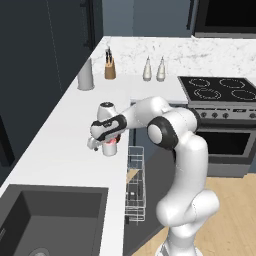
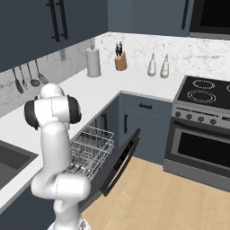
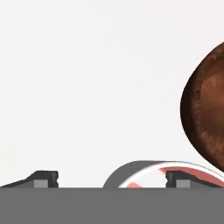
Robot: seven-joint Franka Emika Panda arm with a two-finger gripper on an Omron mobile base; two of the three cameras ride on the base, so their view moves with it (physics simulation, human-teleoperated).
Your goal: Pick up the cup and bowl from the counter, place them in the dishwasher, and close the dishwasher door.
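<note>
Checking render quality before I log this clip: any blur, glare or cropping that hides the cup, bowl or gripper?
Left base view: sharp, flat light; the arm's wrist covers most of the bowl. Right base view: crisp, soft shadows under the dishwasher rack. Hand view: the counter renders blank white, the bowl is cut by the right edge, the cup by the bottom; gripper open.

counter (image 1: 60,145): white | on it: cup (image 1: 110,148), bowl (image 3: 205,113), canister (image 1: 85,75), knife block (image 1: 110,69)
</note>
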